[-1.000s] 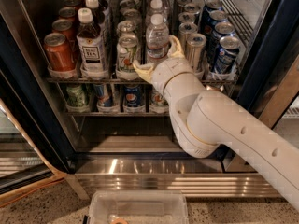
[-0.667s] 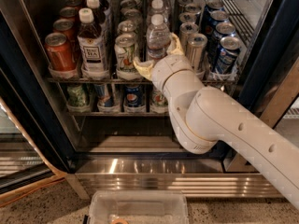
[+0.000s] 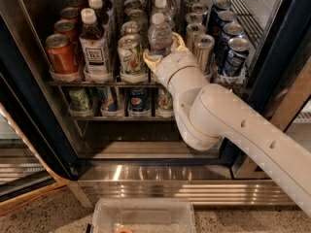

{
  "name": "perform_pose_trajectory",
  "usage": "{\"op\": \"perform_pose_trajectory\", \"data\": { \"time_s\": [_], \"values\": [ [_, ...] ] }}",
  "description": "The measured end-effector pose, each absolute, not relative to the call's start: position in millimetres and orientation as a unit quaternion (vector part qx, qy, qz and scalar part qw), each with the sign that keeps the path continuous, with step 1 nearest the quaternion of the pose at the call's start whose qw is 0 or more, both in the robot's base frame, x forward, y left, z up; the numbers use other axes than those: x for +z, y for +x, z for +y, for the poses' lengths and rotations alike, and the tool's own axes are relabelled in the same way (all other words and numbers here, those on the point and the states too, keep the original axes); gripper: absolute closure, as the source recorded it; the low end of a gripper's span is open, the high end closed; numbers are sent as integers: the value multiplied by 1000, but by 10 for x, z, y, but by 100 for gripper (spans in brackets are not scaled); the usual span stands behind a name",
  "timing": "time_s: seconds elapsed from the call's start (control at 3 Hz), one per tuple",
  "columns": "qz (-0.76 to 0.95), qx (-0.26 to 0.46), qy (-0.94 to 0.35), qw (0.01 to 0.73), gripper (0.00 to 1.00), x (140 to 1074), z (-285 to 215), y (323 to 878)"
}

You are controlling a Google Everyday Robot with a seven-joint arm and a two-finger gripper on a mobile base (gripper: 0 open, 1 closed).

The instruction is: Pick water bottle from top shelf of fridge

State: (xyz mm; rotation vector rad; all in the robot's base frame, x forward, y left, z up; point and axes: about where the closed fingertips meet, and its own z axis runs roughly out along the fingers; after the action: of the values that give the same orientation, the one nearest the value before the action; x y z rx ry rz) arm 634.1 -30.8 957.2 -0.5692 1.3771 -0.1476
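1. Speckled floor [image 3: 48, 217] lies in front of the fridge [image 3: 48, 120], which stands open above a shiny steel base.
2. The reach is done. The gripper [image 3: 163, 48] is inside the fridge at the front of the top shelf [image 3: 97, 83], with its pale fingers [image 3: 148, 58] one on each side of the water bottle [image 3: 159, 33].
3. The jaws are still closing around the bottle's lower body. The bottle stands upright at the front of a middle lane. Its base is hidden behind the wrist, so I cannot tell whether it has left the rack.
4. By my judgement the grasp is not yet made. What remains is closing the jaws on the bottle, lifting it over the front stop and drawing it out past its neighbours.
5. The top shelf holds rows of drinks in lanes. A red can [image 3: 60, 52] and a tea bottle [image 3: 93, 42] stand to the camera's left of the water bottle. Silver cans [image 3: 203, 45] and blue cans [image 3: 235, 55] stand to its right.
6. The lower rack [image 3: 121, 118] carries shorter cans, a Pepsi can [image 3: 138, 101] among them.
7. A clear tub [image 3: 146, 203] sits on the floor below the base. Something small and orange [image 3: 121, 229] shows in it at the picture's edge.
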Motion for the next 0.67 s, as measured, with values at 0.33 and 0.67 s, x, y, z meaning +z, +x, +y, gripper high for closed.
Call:
{"op": "perform_pose_trajectory", "data": {
  "time_s": [0.33, 0.67],
  "values": [
    [626, -68, -258, 733, 58, 9572, -315, 6319],
    [628, -73, -253, 732, 53, 9547, -362, 6338]
  ]
}}
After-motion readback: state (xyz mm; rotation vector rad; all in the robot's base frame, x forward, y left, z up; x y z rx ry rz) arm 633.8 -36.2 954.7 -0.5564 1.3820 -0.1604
